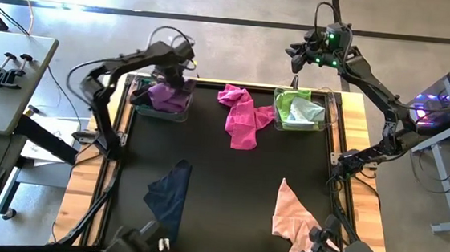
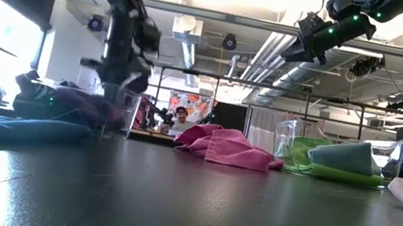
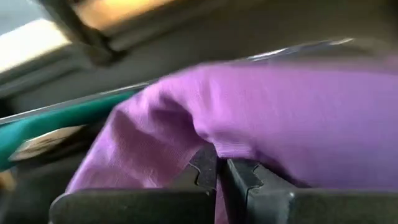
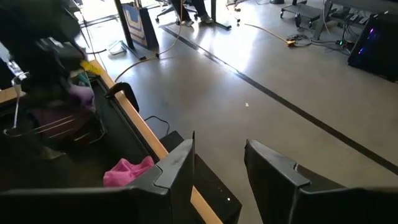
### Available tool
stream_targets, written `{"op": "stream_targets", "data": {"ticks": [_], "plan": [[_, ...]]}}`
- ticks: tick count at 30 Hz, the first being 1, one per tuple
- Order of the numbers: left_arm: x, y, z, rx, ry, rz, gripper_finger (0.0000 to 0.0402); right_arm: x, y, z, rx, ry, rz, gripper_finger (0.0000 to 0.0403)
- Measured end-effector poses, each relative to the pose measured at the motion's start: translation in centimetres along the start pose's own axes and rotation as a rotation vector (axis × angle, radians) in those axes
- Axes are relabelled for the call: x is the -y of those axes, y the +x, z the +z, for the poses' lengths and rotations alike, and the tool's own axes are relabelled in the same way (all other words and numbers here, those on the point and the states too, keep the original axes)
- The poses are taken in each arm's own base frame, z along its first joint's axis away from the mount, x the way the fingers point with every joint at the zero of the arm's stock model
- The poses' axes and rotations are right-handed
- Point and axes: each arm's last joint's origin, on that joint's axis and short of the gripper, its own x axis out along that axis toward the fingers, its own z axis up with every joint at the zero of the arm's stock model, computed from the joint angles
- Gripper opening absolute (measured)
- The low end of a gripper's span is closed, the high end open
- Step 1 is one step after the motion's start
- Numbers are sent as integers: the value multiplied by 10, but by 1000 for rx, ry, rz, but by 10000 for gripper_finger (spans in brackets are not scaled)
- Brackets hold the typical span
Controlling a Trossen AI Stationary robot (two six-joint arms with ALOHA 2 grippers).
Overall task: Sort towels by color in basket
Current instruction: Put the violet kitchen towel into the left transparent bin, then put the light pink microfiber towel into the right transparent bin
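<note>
Black tabletop (image 1: 220, 182), left tool (image 3: 221, 171) clenched on purple towel (image 3: 280, 118), magenta towel (image 1: 242, 115) lengthwise front-to-back, right tool (image 4: 217, 162) released

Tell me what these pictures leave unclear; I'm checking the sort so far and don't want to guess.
- Left basket, high view: the left gripper and the purple towel cover whatever lies beneath.
- Pale pink towel, high view: its near end is hidden by equipment at the table's front edge.
- Right basket, low view: the clear wall and the lime towel hide any cloth lower down.
</note>
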Motion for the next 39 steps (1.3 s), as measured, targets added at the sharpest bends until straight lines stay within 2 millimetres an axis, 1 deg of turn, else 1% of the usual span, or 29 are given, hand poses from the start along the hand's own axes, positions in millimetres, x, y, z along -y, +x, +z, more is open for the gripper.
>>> {"op": "stream_targets", "data": {"ticks": [3, 5, 7, 10, 13, 15, 19, 22, 24, 27, 30, 35, 39], "plan": [[5, 25, 3, -97, 30, -35, 0, 0, 0, 0, 0, 0, 0, 140], [6, 32, 1, -151, 31, -62, 0, 0, 0, 0, 0, 0, 0, 140], [7, 31, -2, -180, 29, -65, 0, 0, 0, 0, -1, 0, 0, 140], [8, 15, -8, -166, 33, -75, 0, 0, 0, 0, -1, 0, 1, 140], [6, -7, -13, -110, -7, -90, 6, 0, 0, 0, 0, 0, 5, 140], [2, -26, -18, -54, -30, -108, 16, 0, 0, 0, 0, -5, 5, 140], [-6, -63, -32, 55, -70, -148, 50, 0, 0, 0, 0, -7, 4, 140], [-12, -88, -43, 133, -105, -172, 84, 0, 0, 0, 0, -7, 4, 140], [-16, -101, -50, 187, -126, -166, 106, 0, 0, 0, 0, -7, 4, 140], [-20, -113, -53, 278, -136, -151, 133, 0, 0, 0, 0, -7, 4, 140], [-17, -123, -50, 388, -110, -180, 145, 0, 0, -1, -8, -4, 5, 140], [8, -133, -40, 575, 16, -255, 146, -3, 1, -6, -61, 9, 20, 140], [31, -134, -31, 702, 152, -268, 145, -13, 2, -14, -154, 15, 62, 140]]}}
